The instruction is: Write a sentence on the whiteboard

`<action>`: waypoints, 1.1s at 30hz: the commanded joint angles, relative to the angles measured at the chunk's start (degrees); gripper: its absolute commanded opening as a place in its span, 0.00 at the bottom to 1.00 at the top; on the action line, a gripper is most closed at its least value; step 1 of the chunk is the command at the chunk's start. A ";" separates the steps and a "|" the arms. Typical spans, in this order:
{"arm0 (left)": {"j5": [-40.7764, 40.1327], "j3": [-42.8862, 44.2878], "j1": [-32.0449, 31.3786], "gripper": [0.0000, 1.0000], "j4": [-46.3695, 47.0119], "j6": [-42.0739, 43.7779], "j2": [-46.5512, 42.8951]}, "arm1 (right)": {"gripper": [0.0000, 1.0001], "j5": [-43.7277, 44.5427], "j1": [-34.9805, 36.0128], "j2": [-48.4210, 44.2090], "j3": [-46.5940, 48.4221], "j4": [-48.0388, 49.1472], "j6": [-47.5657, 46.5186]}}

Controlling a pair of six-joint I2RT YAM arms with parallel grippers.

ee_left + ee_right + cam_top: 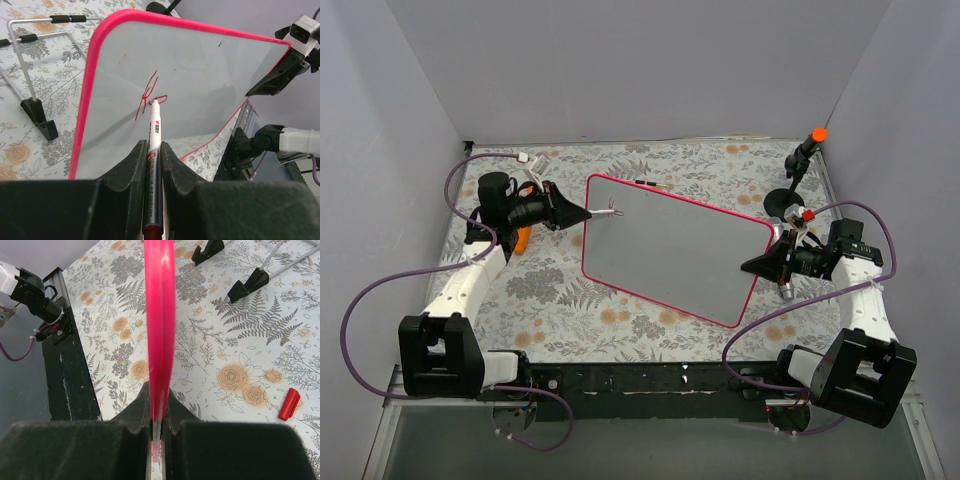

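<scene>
Black rubbery pads of the left gripper [154, 147] were clenched round the barrel of a slim white marker [155, 131], whose red tip touched the whiteboard [210, 70]. At the tip lay the first thin red strokes of the sentence [149, 95], a letter or so near the board's left edge. By my reckoning almost all of the writing was yet to be done.

Opposite, the right gripper [159, 407] was pinched tight on the board's pink-red frame, taking it edge-on at the right side. The board sat between the two arms, mid-table, raised at a tilt. Whether its lower edge rested on the flowered table [215, 355] could not be told.

It looked a thin, stiff, light panel with rounded corners. The glossy face would likely be slippery, so the rounded frame seemed the sensible place to hold. Gripped at a single edge, it could pivot or give under the pen, and a light stroke seemed wise.

Farther off, a small red cap [289, 403] lay on the cloth, well apart from the board. Beyond the board's back edge stood a bent wire stand [36, 111] with black feet.
</scene>
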 commanded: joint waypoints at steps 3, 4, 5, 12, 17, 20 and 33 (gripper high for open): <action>-2.18 1.29 1.73 0.00 -3.30 3.53 -1.65 | 0.01 6.93 0.16 -0.32 1.30 2.68 -4.48; -1.30 1.03 1.73 0.00 -3.39 3.70 -1.56 | 0.01 7.02 0.16 -0.41 1.22 2.68 -4.48; -0.86 0.94 1.73 0.00 -3.65 3.79 -1.38 | 0.01 6.93 0.16 -0.33 1.22 2.86 -4.48; 2.30 0.59 1.64 0.00 -3.92 4.14 0.98 | 0.01 6.93 0.25 -0.15 1.30 2.77 -4.48; 2.75 1.29 0.59 0.00 -3.92 3.88 2.48 | 0.01 6.84 0.25 -0.15 1.22 2.86 -4.48; 2.57 1.56 -0.11 0.00 -3.92 3.88 3.01 | 0.01 6.93 0.25 -0.24 1.30 2.77 -4.48; 6.00 0.50 -0.47 0.00 1.88 -1.22 -0.07 | 0.01 7.02 0.25 -0.24 1.30 2.77 -4.48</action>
